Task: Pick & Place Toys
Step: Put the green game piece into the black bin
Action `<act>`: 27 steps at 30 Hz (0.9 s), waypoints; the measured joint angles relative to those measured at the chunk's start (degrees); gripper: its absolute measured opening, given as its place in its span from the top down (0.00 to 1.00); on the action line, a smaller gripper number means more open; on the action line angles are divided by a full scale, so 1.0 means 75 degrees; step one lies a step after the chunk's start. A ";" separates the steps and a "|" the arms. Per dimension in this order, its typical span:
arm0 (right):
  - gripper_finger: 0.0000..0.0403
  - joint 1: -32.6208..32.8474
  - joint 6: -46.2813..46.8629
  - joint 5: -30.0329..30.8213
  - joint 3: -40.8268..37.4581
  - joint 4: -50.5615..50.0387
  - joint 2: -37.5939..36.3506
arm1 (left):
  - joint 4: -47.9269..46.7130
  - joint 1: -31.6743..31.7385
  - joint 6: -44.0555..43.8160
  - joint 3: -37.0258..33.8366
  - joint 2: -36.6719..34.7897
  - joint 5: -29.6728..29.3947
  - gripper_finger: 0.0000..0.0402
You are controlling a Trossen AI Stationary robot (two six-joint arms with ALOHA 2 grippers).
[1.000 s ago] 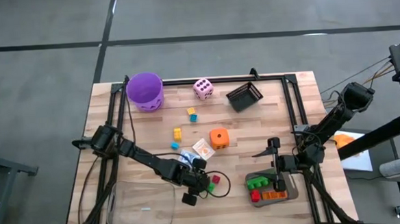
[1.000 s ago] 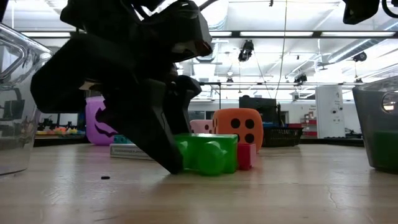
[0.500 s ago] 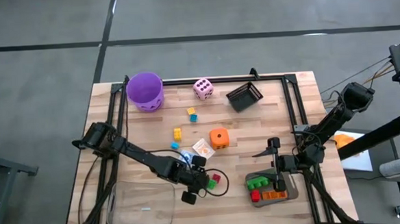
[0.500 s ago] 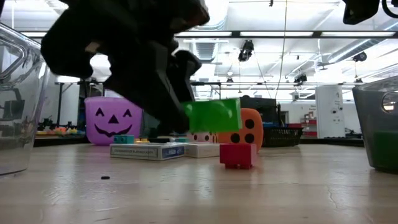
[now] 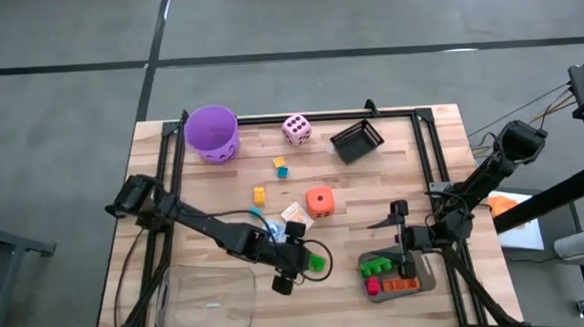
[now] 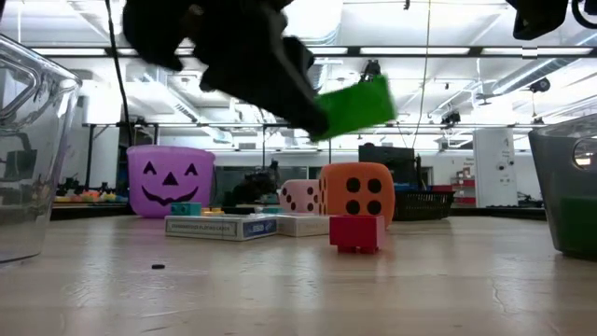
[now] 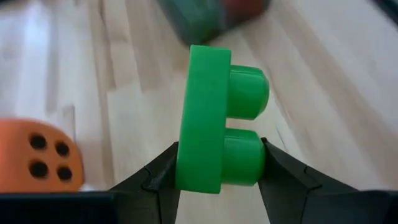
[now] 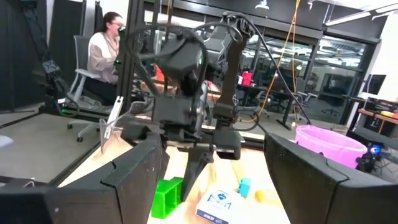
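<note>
I'm seeing a purple bucket (image 5: pixel 211 134) sitting at the upper left of the table (image 5: pixel 152 176), a black basket (image 5: pixel 357 140) lying upper centre-right, and a clear tub (image 5: pixel 205 300) resting at the lower left edge.

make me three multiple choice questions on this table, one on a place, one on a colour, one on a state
1. Where does the pink die lie?
A. inside the clear bin
B. on the table between the purple bucket and the black basket
C. in the right hand

2. What colour is the brick in the left hand?
A. green
B. blue
C. yellow

3. How is that green brick right now?
A. flat on the table
B. stacked on the red brick
C. lifted clear of the table

Answers: 1 B, the high view shows it on the wood between the two. 2 A, the left wrist view shows green between the fingers. 3 C, the low view shows it in the air above the red brick.
</note>
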 joint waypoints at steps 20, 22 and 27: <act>0.31 -0.0294 0.0942 0.0755 0.0388 -0.0730 0.0635 | 0.1552 0.1105 0.0177 -0.0070 -0.0004 -0.0380 0.58; 0.31 -0.0402 0.1216 0.0765 0.0639 -0.1464 0.0605 | 0.1612 0.1148 0.0273 -0.0152 -0.0004 -0.0490 0.58; 0.31 -0.0901 0.2385 0.0639 0.1720 -0.4609 0.0593 | 0.1639 0.1151 0.0268 -0.0262 -0.0004 -0.0590 0.58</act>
